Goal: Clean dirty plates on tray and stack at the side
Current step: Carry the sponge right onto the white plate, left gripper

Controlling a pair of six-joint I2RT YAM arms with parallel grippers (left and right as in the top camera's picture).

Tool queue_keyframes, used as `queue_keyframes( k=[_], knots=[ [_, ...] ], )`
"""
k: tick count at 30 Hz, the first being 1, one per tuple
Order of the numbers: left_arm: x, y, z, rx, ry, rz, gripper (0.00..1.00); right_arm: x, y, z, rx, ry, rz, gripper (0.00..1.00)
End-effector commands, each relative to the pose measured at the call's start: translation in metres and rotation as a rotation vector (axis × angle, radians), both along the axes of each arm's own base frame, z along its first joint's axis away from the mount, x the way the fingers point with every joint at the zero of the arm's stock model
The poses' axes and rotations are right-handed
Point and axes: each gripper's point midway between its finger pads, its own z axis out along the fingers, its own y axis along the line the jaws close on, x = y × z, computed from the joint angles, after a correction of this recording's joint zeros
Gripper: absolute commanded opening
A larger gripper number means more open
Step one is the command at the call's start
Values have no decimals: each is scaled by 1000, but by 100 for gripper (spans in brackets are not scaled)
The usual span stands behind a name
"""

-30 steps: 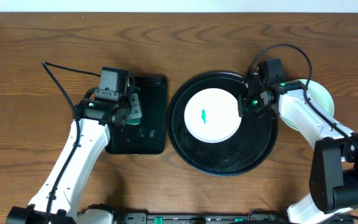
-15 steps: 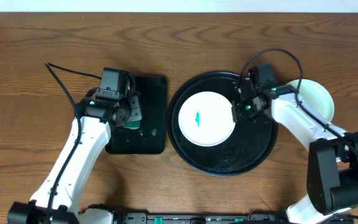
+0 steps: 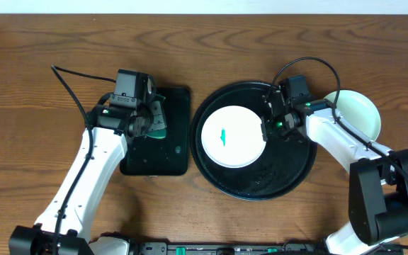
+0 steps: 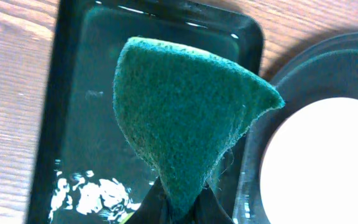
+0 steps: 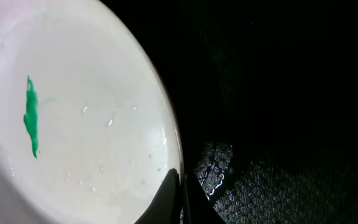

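Left claw (image 3: 152, 122): closed tight on a dark green sponge (image 3: 159, 125), pinching its bottom corner. In the left wrist view the sponge (image 4: 185, 124) fans upward from the claw (image 4: 179, 208).
Sponge position: hangs above the rectangular black tray (image 3: 168, 152), which has white foamy flecks in its near corner.
Right claw (image 3: 269, 129): fingers drawn together with the tips right at the right-hand rim of the white plate (image 3: 236, 145). From the right wrist view I cannot tell whether the rim is pinched between them or only touched.
White plate: lies flat inside the round black tray (image 3: 289, 170), left of the tray's centre, with bare wet tray showing to its right and front.
Green smear (image 3: 224, 136): a short streak near the plate's middle, uncleaned. In the right wrist view it (image 5: 31, 118) runs lengthwise, well apart from the claw (image 5: 179, 186).
Mint-green plate (image 3: 356, 113): rests on the counter (image 3: 34, 42) just right of the round tray, partly hidden by the right arm. I cannot tell whether another plate sits under it.
Trays: side by side, the rectangular one on the left, close but not touching.
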Motion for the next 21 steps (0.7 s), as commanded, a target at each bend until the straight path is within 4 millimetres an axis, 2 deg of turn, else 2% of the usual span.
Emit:
queue_keyframes(
  k=[1, 12, 17, 21],
  knots=[
    [5, -28, 15, -95, -29, -13, 7, 1, 1, 4, -3, -13, -6, 2],
    [-7, -114, 29, -199, -88, -176, 8, 1, 1, 4, -3, -13, -6, 1],
    [-14, -138, 28, -207, -102, -242, 7, 1, 1, 4, -3, -13, -5, 1],
    [-13, -152, 17, -203, -91, -269, 7, 1, 1, 4, -2, -13, -6, 1]
  ],
)
